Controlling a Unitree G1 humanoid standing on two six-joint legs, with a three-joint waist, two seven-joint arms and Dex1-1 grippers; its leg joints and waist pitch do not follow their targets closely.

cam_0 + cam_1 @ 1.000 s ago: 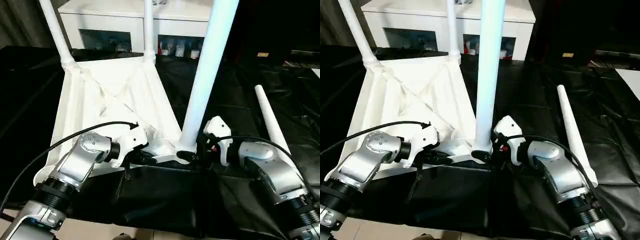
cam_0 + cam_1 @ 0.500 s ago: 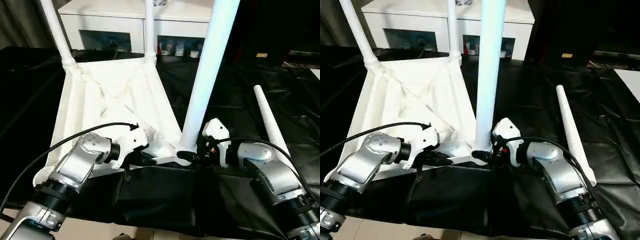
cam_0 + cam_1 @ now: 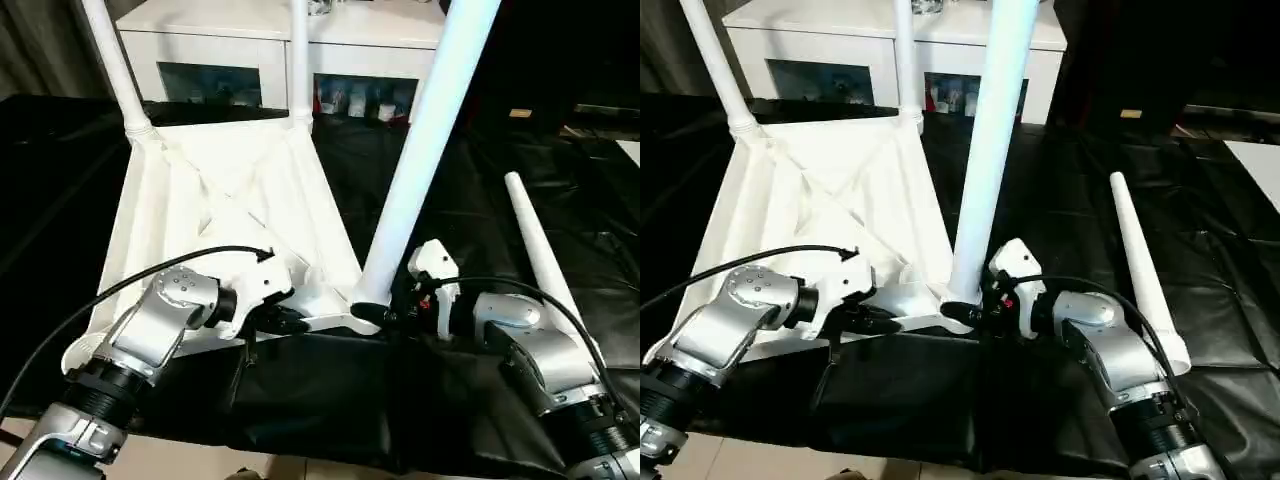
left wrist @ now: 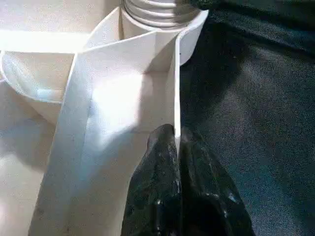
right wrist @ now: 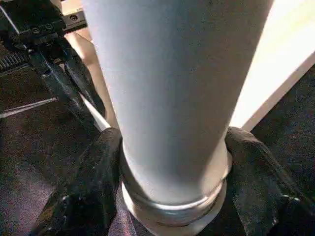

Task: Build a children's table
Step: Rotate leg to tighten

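The children's table's white tabletop [image 3: 220, 200] lies upside down on black cloth, ribs up. Two white legs [image 3: 115, 65] [image 3: 298, 60] stand upright in its far corner sockets. A third leg [image 3: 420, 160] stands in the near right socket, leaning right. My right gripper [image 3: 385, 312] is shut on that leg's base, a black finger [image 5: 83, 191] on each side of the tube [image 5: 172, 88]. My left gripper [image 3: 285, 322] is shut on the tabletop's thin near rim [image 4: 176, 88], close to the same socket [image 4: 157, 14]. Another leg [image 3: 540, 250] lies loose on the cloth to the right.
A white cabinet [image 3: 230, 40] with dark glass doors stands behind the tabletop. Black cloth [image 3: 450, 200] covers the work surface and hangs over its near edge. My left arm's black cable [image 3: 120, 285] arcs over the tabletop's near left part.
The third leg has tipped further to the right at its top. My right gripper's fingers have drawn in around its base. The left gripper has kept its hold on the rim.
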